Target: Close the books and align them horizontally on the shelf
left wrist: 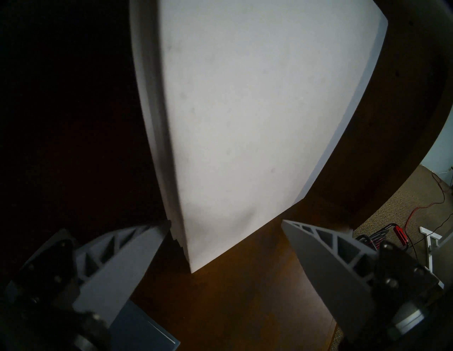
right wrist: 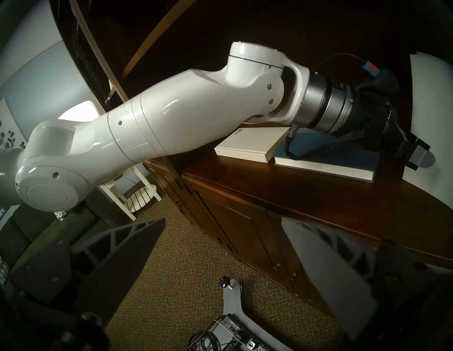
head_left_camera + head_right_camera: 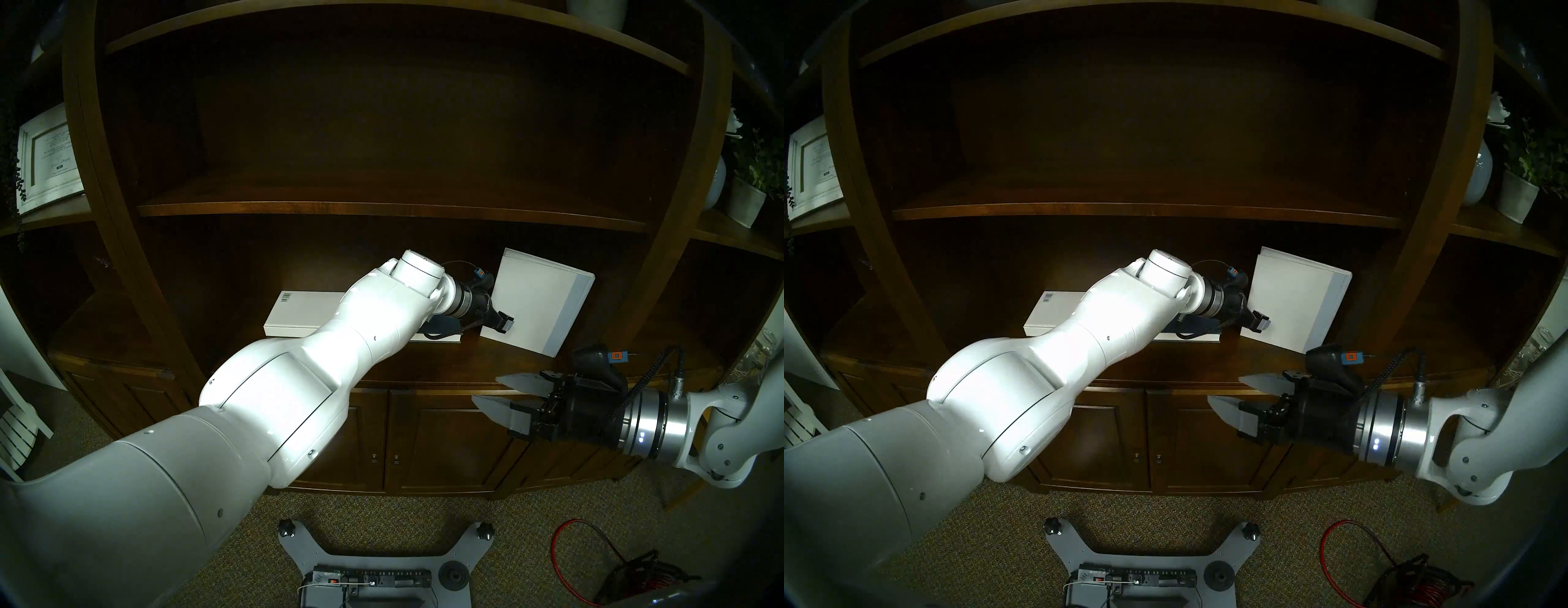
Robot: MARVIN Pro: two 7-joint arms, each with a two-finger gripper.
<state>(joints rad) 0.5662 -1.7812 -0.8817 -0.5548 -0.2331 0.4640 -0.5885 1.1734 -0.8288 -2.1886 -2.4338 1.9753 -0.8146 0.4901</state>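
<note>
The shelf (image 3: 488, 361) is dark brown polished wood with a warm orange sheen. On it lie 3 books: a white book (image 3: 297, 316) printed with a black barcode, a blue book (image 2: 343, 156) with cream page edges, and a larger white book (image 3: 534, 305) with a grey-blue strip along 1 edge. The left gripper (image 3: 502, 325) has grey fingers on a black body, as does the right gripper (image 3: 494, 392). The carpet (image 3: 488, 552) is speckled olive-brown, crossed by a red cable (image 3: 568, 535).

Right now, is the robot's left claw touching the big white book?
Cannot tell. In the left wrist view the open left claw straddles the big white book corner; one fingertip sits right at its edge, but no clear contact or gap shows.
</note>
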